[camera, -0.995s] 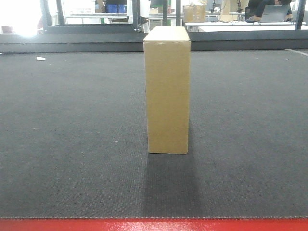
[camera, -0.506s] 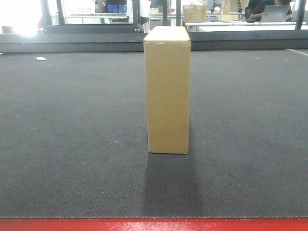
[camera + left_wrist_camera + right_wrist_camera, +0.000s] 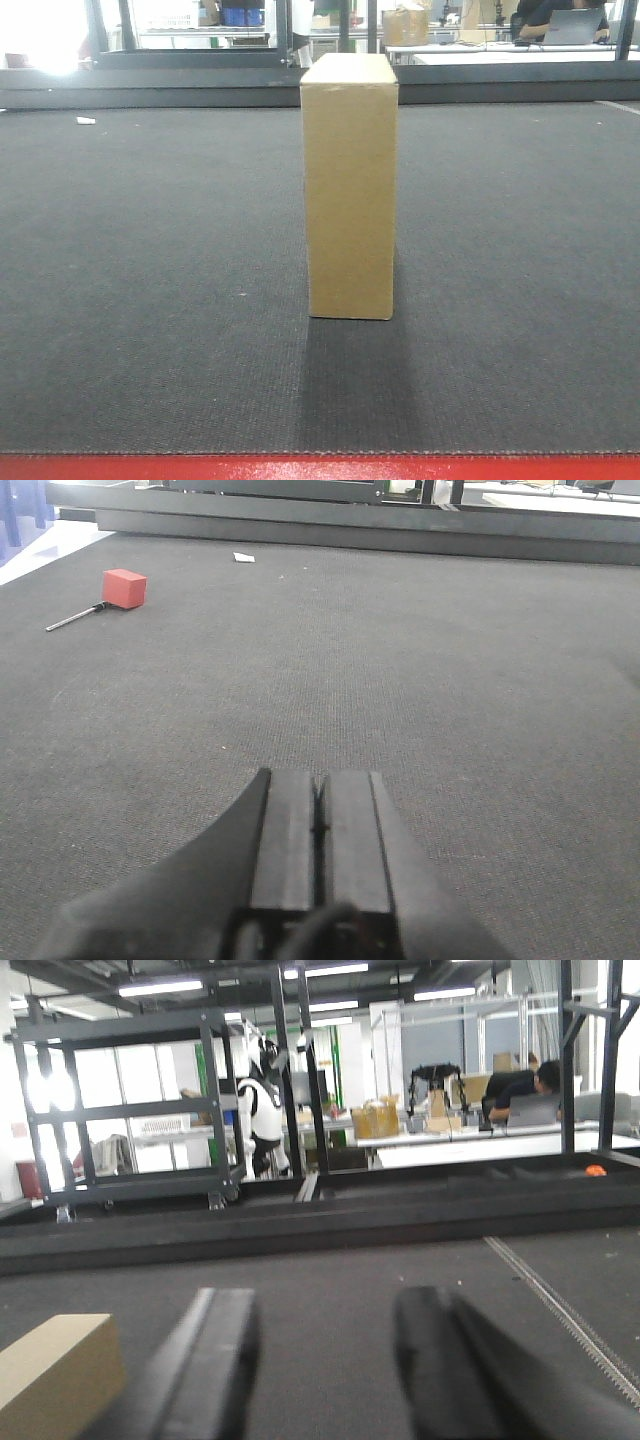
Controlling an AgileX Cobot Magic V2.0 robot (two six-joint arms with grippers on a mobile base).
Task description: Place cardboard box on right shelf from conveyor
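Note:
A tall, narrow tan cardboard box [image 3: 349, 190] stands upright in the middle of the dark grey conveyor [image 3: 150, 280], whose red front edge runs along the bottom of the front view. No gripper shows in that view. In the left wrist view my left gripper [image 3: 320, 780] hovers over bare belt with its fingers pressed together, holding nothing. In the right wrist view my right gripper [image 3: 325, 1305] is open, with the box's top corner [image 3: 55, 1370] just left of its left finger [image 3: 215, 1360]. The right shelf is out of view.
A small red block [image 3: 124, 587] with a thin metal rod and a white scrap [image 3: 243, 557] lie far left on the belt. A dark rail [image 3: 150, 85] bounds the belt's far side. Beyond it stand a grey rack [image 3: 130, 1110], tables, cartons and a seated person.
The box sits very slightly further right in the front view than a second ago. Nothing else on the belt differs.

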